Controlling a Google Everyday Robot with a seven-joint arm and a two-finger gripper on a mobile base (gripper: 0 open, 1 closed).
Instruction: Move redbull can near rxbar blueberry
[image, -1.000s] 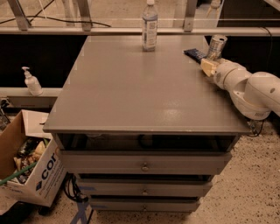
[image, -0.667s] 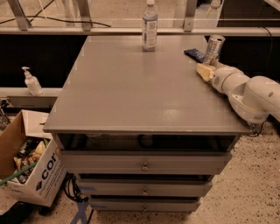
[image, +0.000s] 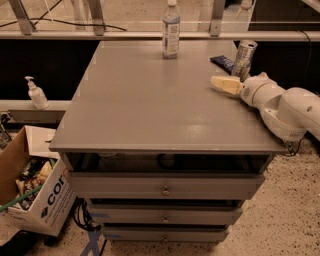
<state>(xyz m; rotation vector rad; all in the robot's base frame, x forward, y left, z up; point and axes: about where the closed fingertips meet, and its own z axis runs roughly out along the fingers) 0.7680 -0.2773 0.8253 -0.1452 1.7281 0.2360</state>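
Note:
The redbull can (image: 244, 56), slim and silver, stands upright near the table's back right corner. The rxbar blueberry (image: 223, 61), a flat dark blue bar, lies just left of the can, close beside it. My gripper (image: 224, 84) reaches in from the right on a white arm (image: 287, 107). It sits low over the grey table top (image: 150, 100), just in front of the can and the bar. It holds nothing that I can see.
A clear plastic bottle (image: 171, 30) stands at the table's back middle. A hand-pump bottle (image: 36, 94) stands on a ledge at the left. An open cardboard box (image: 35, 200) sits on the floor at the left. Drawers (image: 165, 187) lie below the table top.
My gripper has opened its fingers wider, staying almost in place by the can. The can and the bar stay where they were.

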